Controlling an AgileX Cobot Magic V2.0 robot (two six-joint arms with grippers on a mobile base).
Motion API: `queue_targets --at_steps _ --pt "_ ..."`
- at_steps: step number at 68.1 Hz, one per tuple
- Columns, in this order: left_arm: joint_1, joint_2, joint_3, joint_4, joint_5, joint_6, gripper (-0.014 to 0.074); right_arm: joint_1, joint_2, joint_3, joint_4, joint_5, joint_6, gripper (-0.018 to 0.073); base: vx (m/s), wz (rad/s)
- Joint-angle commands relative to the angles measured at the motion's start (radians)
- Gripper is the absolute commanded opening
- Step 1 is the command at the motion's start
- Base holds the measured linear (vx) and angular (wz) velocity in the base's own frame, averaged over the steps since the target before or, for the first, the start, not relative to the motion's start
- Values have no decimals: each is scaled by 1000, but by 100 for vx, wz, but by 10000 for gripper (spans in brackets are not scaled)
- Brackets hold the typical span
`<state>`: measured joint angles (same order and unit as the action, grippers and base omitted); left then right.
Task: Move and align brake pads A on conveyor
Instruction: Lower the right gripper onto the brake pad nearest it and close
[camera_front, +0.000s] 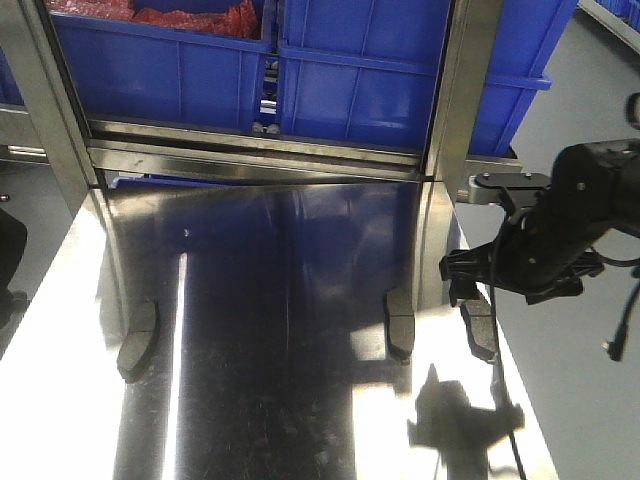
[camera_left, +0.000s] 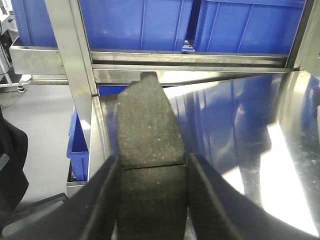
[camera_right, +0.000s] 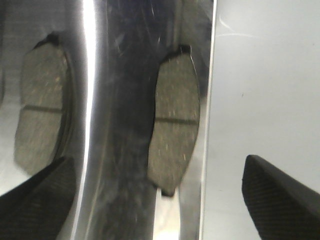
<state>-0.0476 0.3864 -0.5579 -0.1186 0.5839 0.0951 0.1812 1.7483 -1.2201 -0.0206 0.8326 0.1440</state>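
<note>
Where the shiny steel table (camera_front: 300, 260) fills the front view, two blue bins (camera_front: 370, 70) stand behind its far edge, past a steel frame (camera_front: 455, 110) with uprights near the far left and far right corners. The black right arm (camera_front: 560, 230) hangs over the table's right edge. Its right gripper (camera_right: 155, 162) is spread wide, holding nothing, with one finger on either side of the right brake pad (camera_right: 172, 120). That pad lies flat along the right edge, its groove crosswise. The middle brake pad (camera_front: 400, 325) lies just beside it, further in from that edge and roughly parallel. The left brake pad (camera_front: 135, 345) lies well apart, near the table's left edge.

In the left wrist view, the left gripper (camera_left: 152, 159) is closed on the held brake pad (camera_left: 147, 120), fingers pressed against both long sides. The pad points toward the far edge, near the left side. Whether it touches the table cannot be told.
</note>
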Motion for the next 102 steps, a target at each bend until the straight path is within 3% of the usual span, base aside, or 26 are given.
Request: queue_targets --at_steps 1,41,57,81,102 --pt "-7 6 -30 -11 -96 0 72 -1 13 -72 -3 -14 4 631 0 0" --pt "-7 6 -30 -11 -96 0 72 -1 189 -129 -29 -24 25 606 0 0" --pt "-7 6 -30 -11 -96 0 72 -1 189 -129 -27 -27 25 552 0 0" --pt "-7 6 -30 -11 -96 0 72 -1 189 -129 -26 -24 25 398 0 0" --pt "-7 6 -30 -11 -96 0 72 -1 189 -129 -26 -12 24 199 0 0"
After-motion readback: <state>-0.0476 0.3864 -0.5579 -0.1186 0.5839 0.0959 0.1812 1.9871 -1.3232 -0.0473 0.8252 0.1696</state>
